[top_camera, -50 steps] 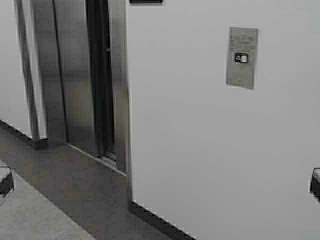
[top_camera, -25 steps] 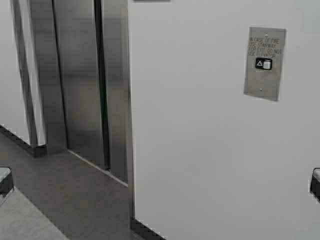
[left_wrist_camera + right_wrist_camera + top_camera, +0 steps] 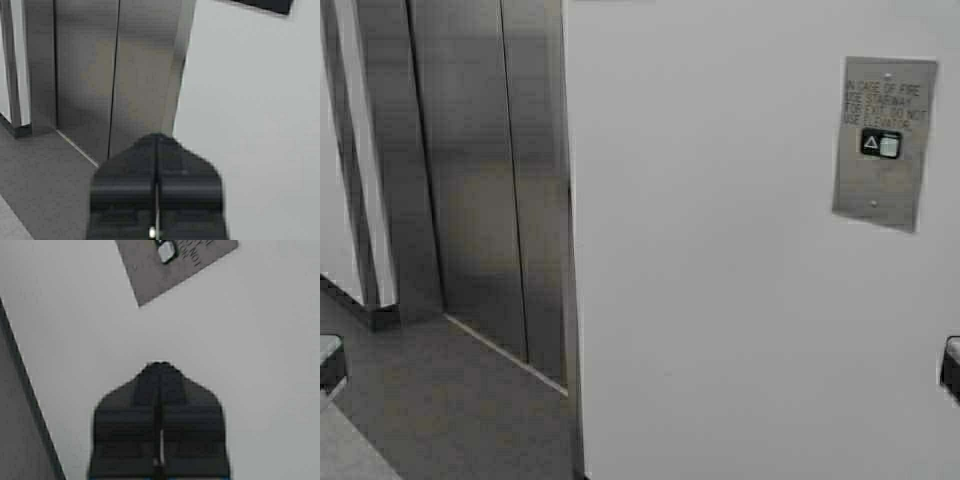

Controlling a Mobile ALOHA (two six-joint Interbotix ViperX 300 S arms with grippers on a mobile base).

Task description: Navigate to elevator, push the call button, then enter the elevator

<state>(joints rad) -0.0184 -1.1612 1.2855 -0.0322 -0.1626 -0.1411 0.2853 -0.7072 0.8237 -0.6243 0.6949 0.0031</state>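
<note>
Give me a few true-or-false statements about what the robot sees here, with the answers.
1. The elevator doors are shut. True.
2. The call button sits on a metal plate on the white wall, to the right of the elevator. True.
3. The right gripper is pressing the call button. False: it is apart from it, pointing at bare wall below the plate.
4. The left gripper is wide open. False: its fingers are closed together.
5. The plate carries printed text above the button. True.

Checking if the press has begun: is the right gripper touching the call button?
Apart. In the right wrist view, bare wall separates the shut right gripper from the call button.
</note>
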